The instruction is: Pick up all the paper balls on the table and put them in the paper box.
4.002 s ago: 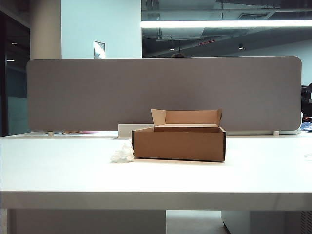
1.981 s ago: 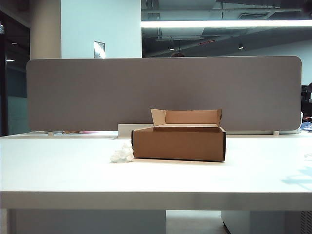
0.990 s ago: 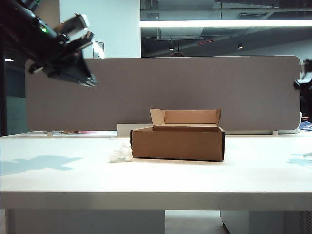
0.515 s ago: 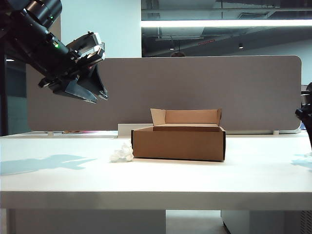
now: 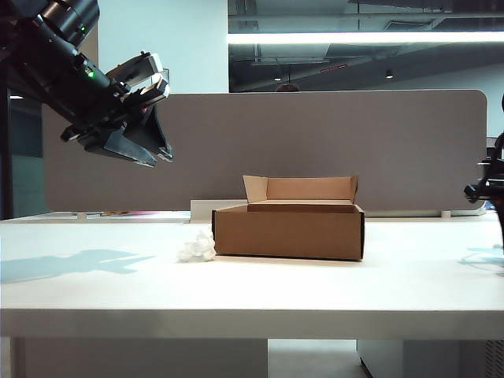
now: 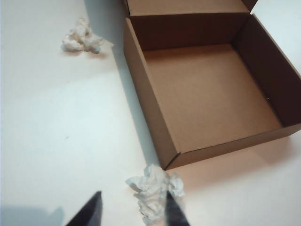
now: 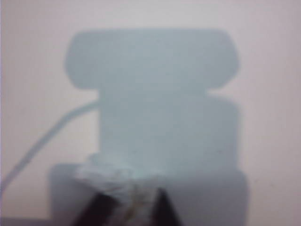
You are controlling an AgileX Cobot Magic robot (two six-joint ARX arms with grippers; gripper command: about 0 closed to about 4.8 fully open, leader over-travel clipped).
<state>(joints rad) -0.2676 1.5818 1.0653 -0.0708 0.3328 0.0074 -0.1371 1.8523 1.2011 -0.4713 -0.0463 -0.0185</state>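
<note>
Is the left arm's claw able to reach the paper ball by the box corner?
Probably yes. The left gripper hangs open over the table, with the paper ball just ahead beside the box; nothing lies between.

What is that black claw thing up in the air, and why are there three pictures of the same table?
That black claw is the left gripper of a robot with two arms. Its fingers are apart and hold nothing. The right gripper peeks in at the other edge.

The big picture comes from a camera that watches the white table from the front. The other two come from small cameras on the robot's wrists, looking down.

On the table stands an open brown paper box, empty inside. One crumpled paper ball lies beside its corner, another paper ball lies farther along the box's side. The blurry right wrist picture shows a third white wad right at that gripper's fingers; whether it is gripped, I cannot tell.
</note>
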